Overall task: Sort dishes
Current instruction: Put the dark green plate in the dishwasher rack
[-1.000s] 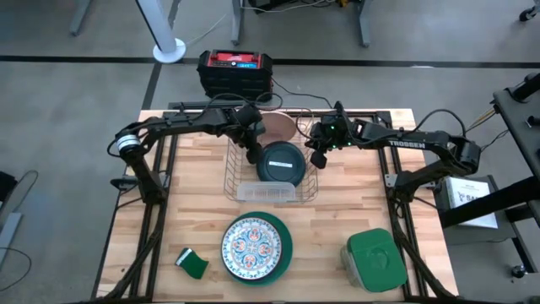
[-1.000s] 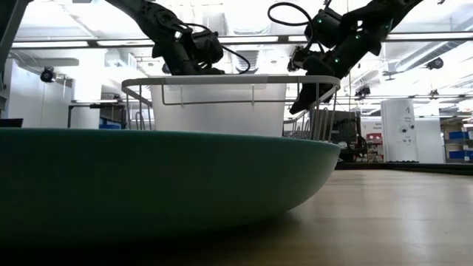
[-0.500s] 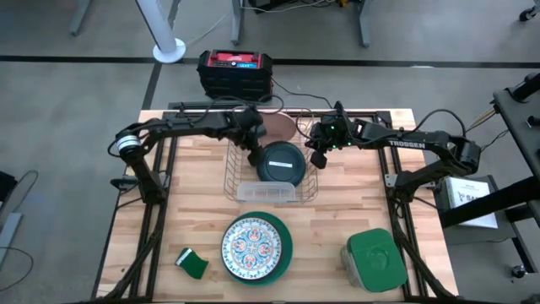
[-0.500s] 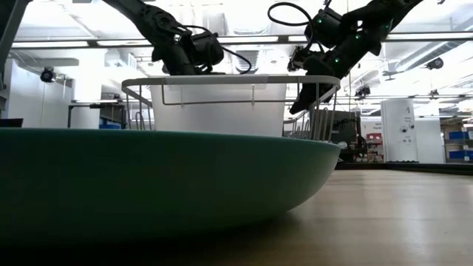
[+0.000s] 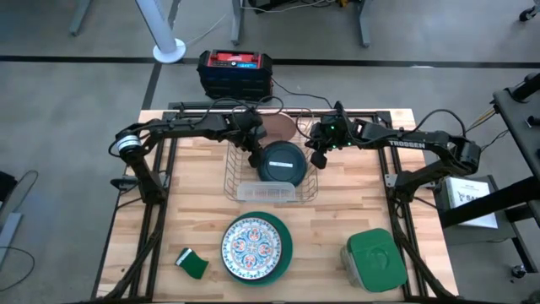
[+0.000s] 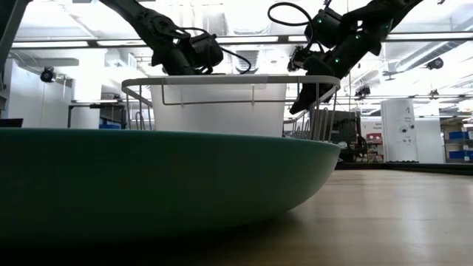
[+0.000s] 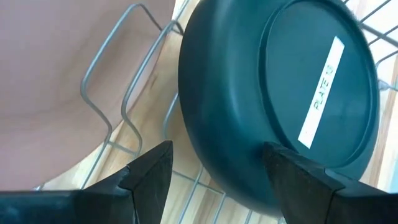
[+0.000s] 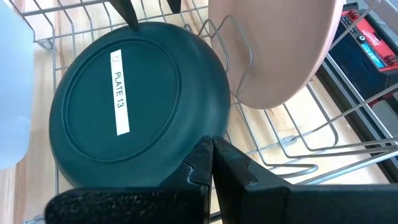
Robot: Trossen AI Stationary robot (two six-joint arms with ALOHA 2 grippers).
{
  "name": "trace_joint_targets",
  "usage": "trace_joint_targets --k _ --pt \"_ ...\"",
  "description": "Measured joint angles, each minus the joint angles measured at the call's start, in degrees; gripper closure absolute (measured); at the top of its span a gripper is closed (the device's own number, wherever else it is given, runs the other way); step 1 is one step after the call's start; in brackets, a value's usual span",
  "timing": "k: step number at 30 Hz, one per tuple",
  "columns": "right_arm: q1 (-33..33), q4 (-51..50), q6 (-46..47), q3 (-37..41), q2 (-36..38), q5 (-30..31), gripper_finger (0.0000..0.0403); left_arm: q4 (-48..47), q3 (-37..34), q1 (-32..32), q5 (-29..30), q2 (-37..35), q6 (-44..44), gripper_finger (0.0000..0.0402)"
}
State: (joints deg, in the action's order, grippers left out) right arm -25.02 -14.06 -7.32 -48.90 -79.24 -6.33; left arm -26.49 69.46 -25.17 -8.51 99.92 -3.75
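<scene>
The dark teal plate [image 5: 281,162] leans bottom-up in the wire rack [image 5: 232,181], its label showing [image 8: 137,106]. Behind it the salmon-pink plate [image 5: 277,127] stands on edge between the rack's wires. The white ornamented plate [image 5: 251,245] lies on the teal-green plate [image 5: 287,245] near the table's near edge. My left gripper [image 7: 214,180] is open at the dark plate's left rim [image 7: 205,143], with one finger on either side of it. My right gripper [image 8: 210,149] is shut at the plate's right rim. My right gripper's shut fingertips [image 8: 214,158] point slantwise down at the dark teal plate's right rim [image 8: 205,134]. I cannot tell whether they touch it.
A translucent white holder [image 5: 268,192] hangs on the rack's near side. The green-lidded container [image 5: 371,257] sits at the near right and the green sponge [image 5: 192,263] at the near left. A black-and-red box [image 5: 236,72] stands beyond the far edge.
My left gripper has opened a little wider at the dark teal plate. The plates and my right arm have kept still.
</scene>
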Motion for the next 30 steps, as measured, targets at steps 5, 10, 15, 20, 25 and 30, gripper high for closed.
trace_joint_targets --k 5,10,15,20,25,30 --pt "0.00 0.15 -0.26 0.05 0.00 0.00 0.0401 1.66 -0.64 0.00 -0.07 0.00 0.00 0.0162" --pt "0.02 1.40 -0.20 0.20 -0.10 -0.15 0.0401 2.01 -0.93 0.00 -0.58 1.45 -0.39 0.0162" --pt "0.04 2.48 1.04 0.01 -0.24 -0.17 0.0401 2.39 -0.82 -0.02 -2.16 3.51 -0.33 0.0162" --pt "0.00 2.39 3.32 -1.93 -0.24 -0.15 0.0400 2.88 -0.80 -0.02 -2.48 4.33 -0.33 0.0162" --pt "-0.02 0.16 4.07 -4.88 -0.50 -2.06 0.0379 2.94 -0.82 0.00 -2.42 4.52 -0.31 0.0162" --pt "0.06 -2.63 3.71 -8.90 -4.52 -7.68 0.0330 2.96 -0.86 0.02 -2.12 4.55 -0.31 0.0162"
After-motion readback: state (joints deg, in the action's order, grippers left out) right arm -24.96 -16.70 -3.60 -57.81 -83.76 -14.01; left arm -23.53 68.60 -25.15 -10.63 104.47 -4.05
